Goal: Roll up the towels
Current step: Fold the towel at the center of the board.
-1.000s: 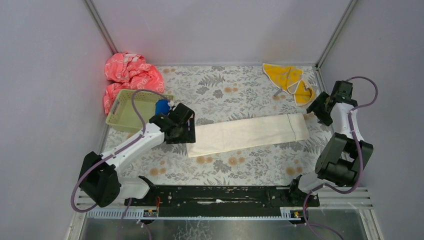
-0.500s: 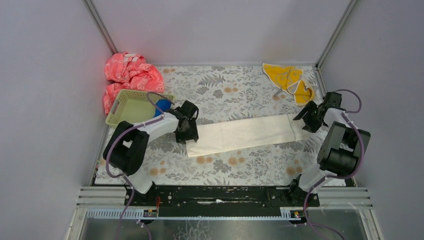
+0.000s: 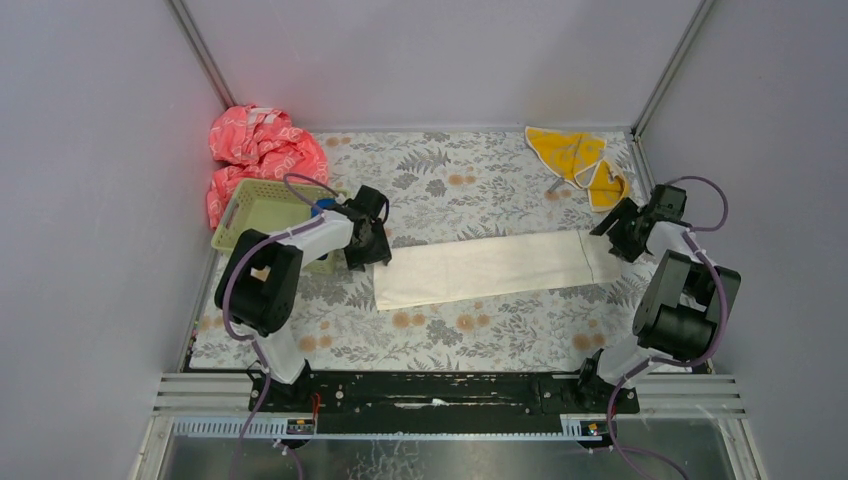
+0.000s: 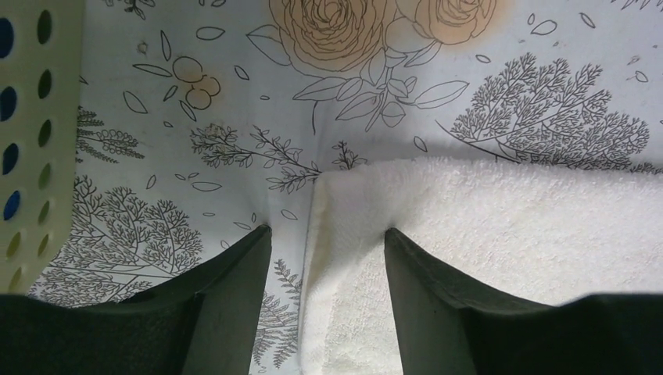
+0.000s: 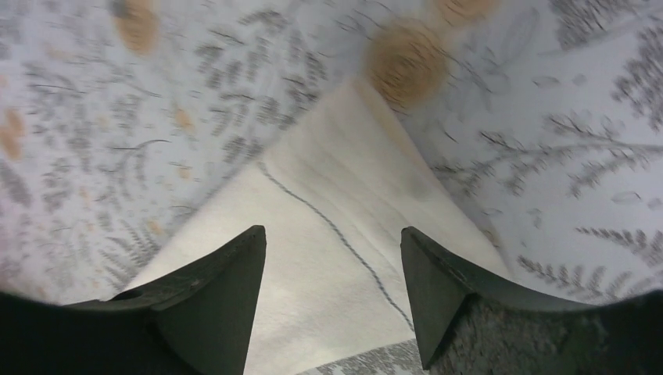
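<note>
**Top view:** The cream towel (image 3: pixel 495 265) lies flat and unrolled, a long strip across the flowered mat (image 3: pixel 470 180). The left gripper (image 3: pixel 375 250) sits low at its left end and the right gripper (image 3: pixel 612 232) at its right end. Just beyond the left end, a basket (image 3: pixel 250 215) holds the blue towel (image 3: pixel 322 209), with a pink cloth (image 3: pixel 258 150) heaped behind. The yellow towel (image 3: pixel 575 158) lies crumpled behind the right end, close to the strip.

**Left wrist view:** The left gripper (image 4: pixel 327 232) stands partly open and holds nothing. It straddles an end edge of the cream towel (image 4: pixel 508 226) near a corner, with one finger over the bare mat (image 4: pixel 234 94) and the other over the terry. The basket (image 4: pixel 31 117) wall shows past the mat-side finger.

**Right wrist view, blurred:** The right gripper (image 5: pixel 330 231) is spread wide and empty over the other end of the cream towel (image 5: pixel 336 180). A thin grey stitch line (image 5: pixel 313 207) runs between its fingers. Whether the tips touch the cloth cannot be told.
</note>
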